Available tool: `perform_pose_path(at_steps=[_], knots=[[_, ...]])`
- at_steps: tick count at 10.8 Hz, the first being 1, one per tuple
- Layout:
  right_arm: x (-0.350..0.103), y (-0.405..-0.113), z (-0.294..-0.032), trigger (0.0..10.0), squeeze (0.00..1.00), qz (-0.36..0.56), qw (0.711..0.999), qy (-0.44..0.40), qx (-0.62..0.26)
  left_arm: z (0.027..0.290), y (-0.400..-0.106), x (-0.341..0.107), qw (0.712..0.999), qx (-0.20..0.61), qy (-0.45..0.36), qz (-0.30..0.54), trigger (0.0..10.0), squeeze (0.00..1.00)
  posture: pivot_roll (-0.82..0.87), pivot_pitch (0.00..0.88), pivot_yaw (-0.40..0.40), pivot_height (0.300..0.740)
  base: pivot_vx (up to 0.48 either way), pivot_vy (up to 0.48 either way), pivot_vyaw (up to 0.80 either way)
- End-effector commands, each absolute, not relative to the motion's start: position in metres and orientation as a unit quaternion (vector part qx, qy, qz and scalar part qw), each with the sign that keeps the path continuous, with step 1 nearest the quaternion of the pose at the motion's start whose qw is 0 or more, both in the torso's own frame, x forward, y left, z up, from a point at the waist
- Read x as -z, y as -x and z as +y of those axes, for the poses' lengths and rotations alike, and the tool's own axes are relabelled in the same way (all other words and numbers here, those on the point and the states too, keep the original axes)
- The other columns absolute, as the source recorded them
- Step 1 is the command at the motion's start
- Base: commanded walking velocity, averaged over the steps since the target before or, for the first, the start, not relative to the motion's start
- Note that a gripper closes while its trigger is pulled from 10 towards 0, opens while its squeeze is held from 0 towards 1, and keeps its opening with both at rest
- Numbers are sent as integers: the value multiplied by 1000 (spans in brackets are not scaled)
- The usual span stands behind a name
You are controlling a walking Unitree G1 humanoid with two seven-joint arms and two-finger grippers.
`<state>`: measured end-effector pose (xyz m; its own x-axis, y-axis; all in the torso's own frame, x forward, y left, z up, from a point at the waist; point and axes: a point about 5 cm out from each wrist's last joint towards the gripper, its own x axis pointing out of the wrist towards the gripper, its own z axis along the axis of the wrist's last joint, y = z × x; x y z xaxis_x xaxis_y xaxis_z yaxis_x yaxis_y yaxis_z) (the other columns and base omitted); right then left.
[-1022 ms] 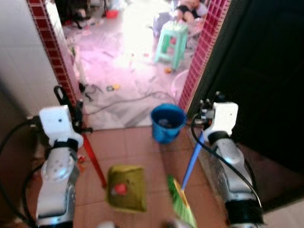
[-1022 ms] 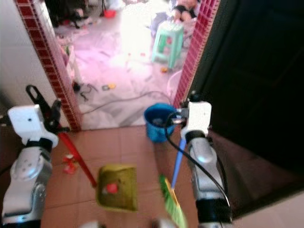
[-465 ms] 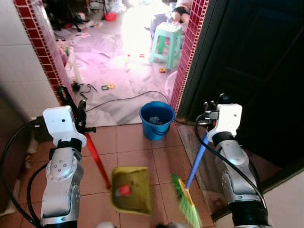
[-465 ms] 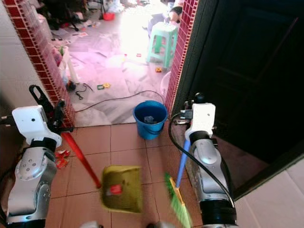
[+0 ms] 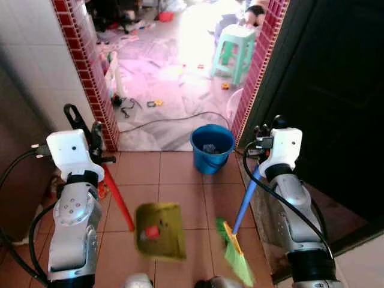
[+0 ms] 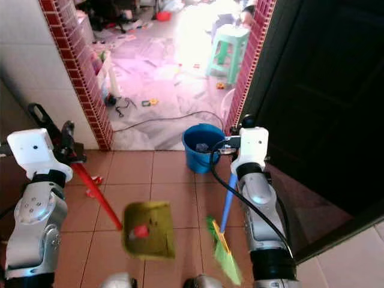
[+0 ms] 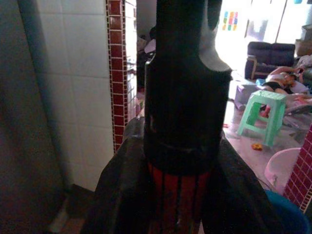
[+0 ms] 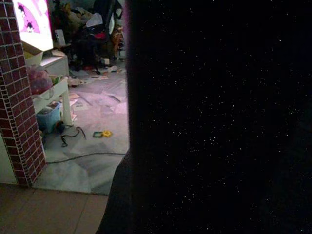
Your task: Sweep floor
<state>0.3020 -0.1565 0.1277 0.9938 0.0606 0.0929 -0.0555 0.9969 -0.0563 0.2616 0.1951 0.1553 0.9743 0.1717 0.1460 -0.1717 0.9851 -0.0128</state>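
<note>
Broom (image 5: pixel 235 249) bristles blurred; right gripper (image 5: pixel 264 133) fingers hidden against dark door (image 5: pixel 336 90).

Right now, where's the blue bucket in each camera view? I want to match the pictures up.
Left eye view: the blue bucket stands on the tiles at the doorway, centre, right of middle.
Right eye view: same spot, near centre.
Left wrist view: a blue rim at the bottom right corner.
Right wrist view: I cannot make it out.
Shared landmark: the green stool in the bright room beyond.
</note>
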Motion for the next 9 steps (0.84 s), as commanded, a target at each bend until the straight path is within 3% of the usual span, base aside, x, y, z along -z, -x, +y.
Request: perform_pose_path(at_steps=[1,6,9], knots=[[-138,-307,-156,10000,0,-65,997,32,-32,195,-263,-178,989,-86,2,-122,10000,0,27,15,-56,740,0,0,0],[-137,-305,-164,10000,0,-62,997,45,-24,195,-274,-219,975,-107,40,-188,10000,0,-35,2,-66,740,0,0,0],[-136,-307,-161,10000,0,-64,997,44,-26,208,-283,-246,964,-119,46,-232,10000,0,-28,0,-63,740,0,0,0]])
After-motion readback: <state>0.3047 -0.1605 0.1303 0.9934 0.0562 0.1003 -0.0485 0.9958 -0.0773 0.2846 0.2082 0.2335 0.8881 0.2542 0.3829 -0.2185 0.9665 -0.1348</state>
